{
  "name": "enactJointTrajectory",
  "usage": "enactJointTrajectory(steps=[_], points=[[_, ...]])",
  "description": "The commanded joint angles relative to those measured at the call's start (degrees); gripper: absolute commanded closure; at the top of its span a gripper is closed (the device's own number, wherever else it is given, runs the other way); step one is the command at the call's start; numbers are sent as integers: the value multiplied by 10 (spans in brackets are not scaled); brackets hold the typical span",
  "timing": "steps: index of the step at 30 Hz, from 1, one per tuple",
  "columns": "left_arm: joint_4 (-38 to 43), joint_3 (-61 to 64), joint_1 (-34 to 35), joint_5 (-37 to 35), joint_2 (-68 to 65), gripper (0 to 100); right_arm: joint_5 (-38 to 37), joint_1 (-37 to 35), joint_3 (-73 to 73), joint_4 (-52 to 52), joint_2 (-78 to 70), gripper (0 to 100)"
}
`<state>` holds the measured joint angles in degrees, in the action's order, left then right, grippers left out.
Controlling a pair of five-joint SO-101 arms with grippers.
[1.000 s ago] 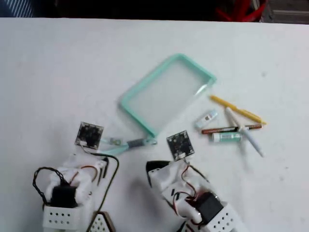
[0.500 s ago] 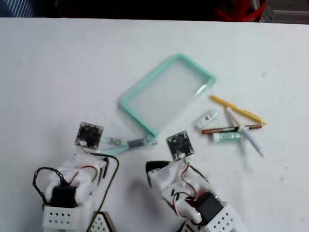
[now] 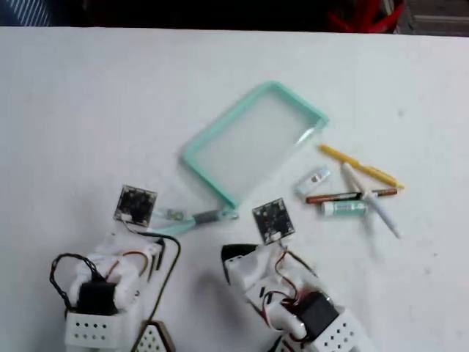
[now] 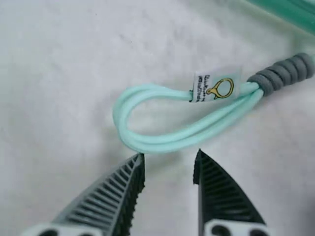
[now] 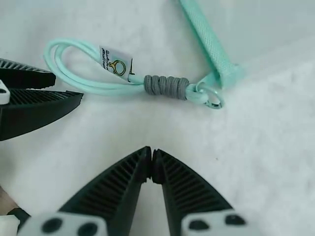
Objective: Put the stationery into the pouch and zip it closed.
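A: Had the pouch shifted at all over that last second?

B: No; it lay flat on the desk exactly as it had a second before, mint-edged and see-through, with nothing inside that I could make out; whether its zip stood open I couldn't tell.

A: And the stationery?

B: Also unmoved; the yellow pen, the brown pen, the white pen, the small tube and a little white piece sat in a loose cluster near the pouch's corner, all outside it.

A: So no progress.

B: I judged it so; nothing was packed, and both arms had kept still near the cord loop rather than near the pens.

A: The grippers?

B: The left gripper was released, its jaws apart and just short of the loop without touching it; the right gripper was clenched on nothing, tips together, near the grey binding where the cord met the pouch's ring.

A: Any writing?

B: One white tag on the cord; it carried a few lines of tiny print and a yellow drawing of a clasp; nothing else bore lettering I could make out.
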<state>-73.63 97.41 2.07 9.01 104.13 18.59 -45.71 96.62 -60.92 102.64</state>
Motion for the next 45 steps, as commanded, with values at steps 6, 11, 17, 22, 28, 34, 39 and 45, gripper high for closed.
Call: enactJointTrajectory(steps=[6, 11, 17, 22, 28, 34, 39, 45], points=[[-2, -4, 5, -6, 4, 830, 1, 39, -1, 71, 6, 978], [-2, -4, 5, -7, 4, 830, -19, 265, -24, 189, 6, 978], [-2, -4, -44, -7, 4, 830, -327, 398, 4, 335, 5, 977], [-2, -4, -54, -7, 4, 830, -372, 326, 3, 327, 2, 978], [-2, -30, -50, -3, 4, 828, -351, 317, 3, 230, 4, 978], [-21, -224, 84, -6, 4, 828, -351, 313, 3, 216, 5, 978], [-18, -241, 85, 121, 4, 828, -351, 313, 3, 215, 5, 978], [-15, -171, 94, 438, 4, 828, -352, 313, 3, 215, 5, 978]])
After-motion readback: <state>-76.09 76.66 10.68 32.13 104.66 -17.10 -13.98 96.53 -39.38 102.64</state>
